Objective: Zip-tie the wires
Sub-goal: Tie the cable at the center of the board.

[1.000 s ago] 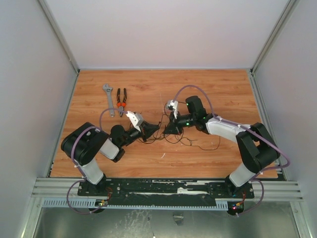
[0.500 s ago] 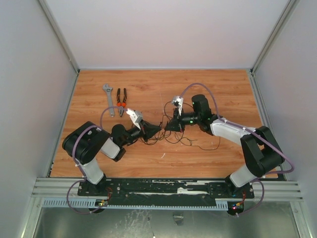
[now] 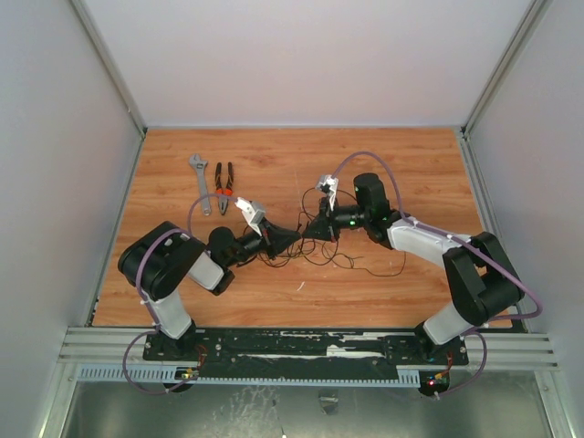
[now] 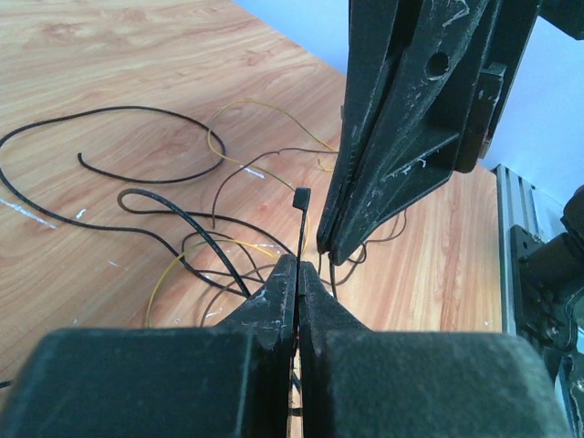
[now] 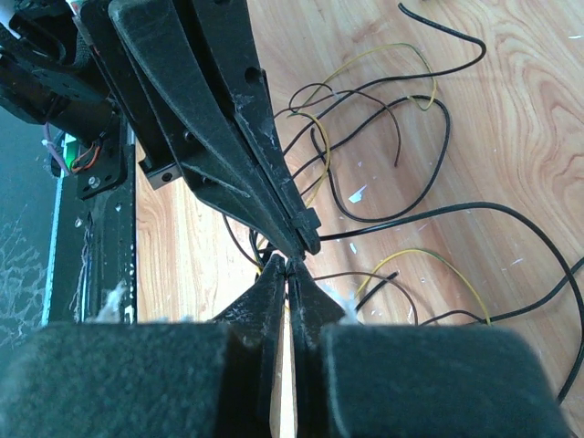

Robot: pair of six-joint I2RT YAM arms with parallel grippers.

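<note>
Wires (image 3: 328,254), tangled on the tabletop (image 3: 411,164) under both hands, are best gathered into one bundle before the zip tie (image 4: 300,228) is looped round and its tail fed squarely into its head. Left hand (image 4: 298,269) is clamped shut on the tie; right hand (image 5: 287,267), also shut, nearly touches it, contents unclear.

The wooden table (image 3: 383,155) carries loose wires (image 3: 333,254) mid-surface and (far left) a wrench (image 3: 200,182) beside pliers (image 3: 224,185).
</note>
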